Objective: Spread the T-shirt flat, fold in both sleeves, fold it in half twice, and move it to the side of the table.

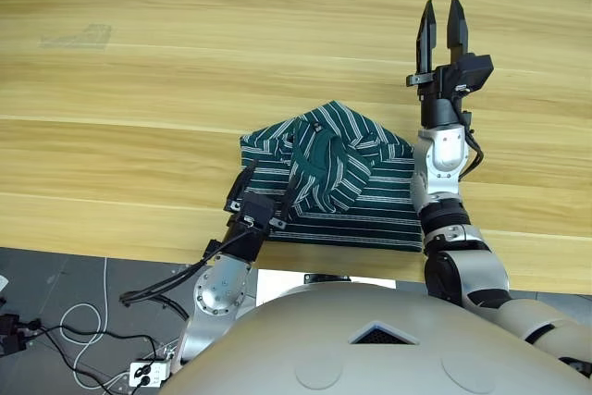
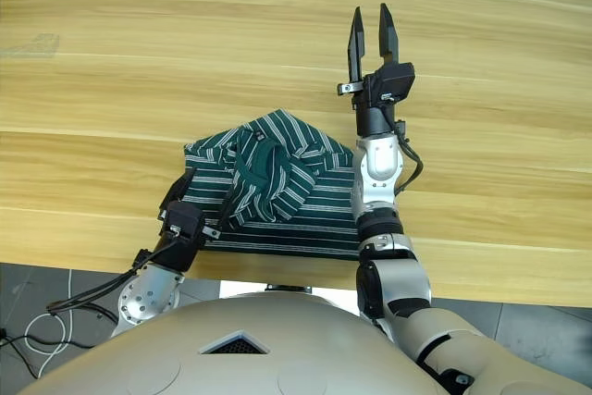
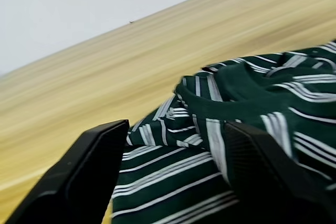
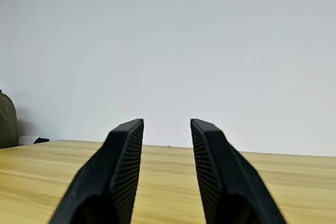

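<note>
A dark green T-shirt (image 1: 333, 182) with white stripes lies bunched up at the near edge of the wooden table (image 1: 139, 90), its collar turned up on top. My left gripper (image 1: 268, 187) is open at the shirt's near-left corner, its fingers hovering above the fabric (image 3: 210, 145) there. My right gripper (image 1: 442, 20) is open and empty. It is raised above the table past the shirt's far-right corner and points away from me. In the right wrist view the right gripper (image 4: 167, 150) faces a white wall over bare tabletop.
Wide bare wood stretches beyond the shirt and to both sides. The table's near edge (image 1: 111, 252) runs just below the shirt. Past that edge, cables (image 1: 65, 330) and a power strip (image 1: 148, 372) lie on the dark floor at the lower left.
</note>
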`<action>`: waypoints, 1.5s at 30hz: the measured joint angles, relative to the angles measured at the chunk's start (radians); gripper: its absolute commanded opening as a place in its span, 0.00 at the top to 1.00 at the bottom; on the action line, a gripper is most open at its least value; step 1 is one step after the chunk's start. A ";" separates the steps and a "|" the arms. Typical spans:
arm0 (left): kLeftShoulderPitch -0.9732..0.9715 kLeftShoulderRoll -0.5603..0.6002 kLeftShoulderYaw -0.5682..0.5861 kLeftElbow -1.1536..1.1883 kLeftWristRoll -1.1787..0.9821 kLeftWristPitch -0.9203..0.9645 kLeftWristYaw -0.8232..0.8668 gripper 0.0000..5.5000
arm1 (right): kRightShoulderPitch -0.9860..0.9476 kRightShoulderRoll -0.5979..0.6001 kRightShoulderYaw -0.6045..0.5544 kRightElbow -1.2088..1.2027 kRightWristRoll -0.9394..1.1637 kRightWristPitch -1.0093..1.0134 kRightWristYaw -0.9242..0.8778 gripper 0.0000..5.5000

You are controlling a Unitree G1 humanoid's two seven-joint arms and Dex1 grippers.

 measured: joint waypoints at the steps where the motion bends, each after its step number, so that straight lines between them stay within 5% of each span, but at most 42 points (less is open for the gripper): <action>1: 0.000 0.000 -0.007 0.000 -0.012 0.000 -0.012 0.39 | 0.000 0.000 0.000 -0.002 0.000 0.001 -0.001 0.70; 11: -0.004 -0.011 -0.042 0.002 -0.159 0.027 -0.075 0.39 | 0.001 0.000 0.000 -0.004 -0.006 0.011 -0.012 0.70; 45: -0.124 0.006 -0.120 0.184 0.044 -0.067 0.020 0.39 | -0.005 0.011 0.006 0.018 -0.016 0.012 -0.019 0.70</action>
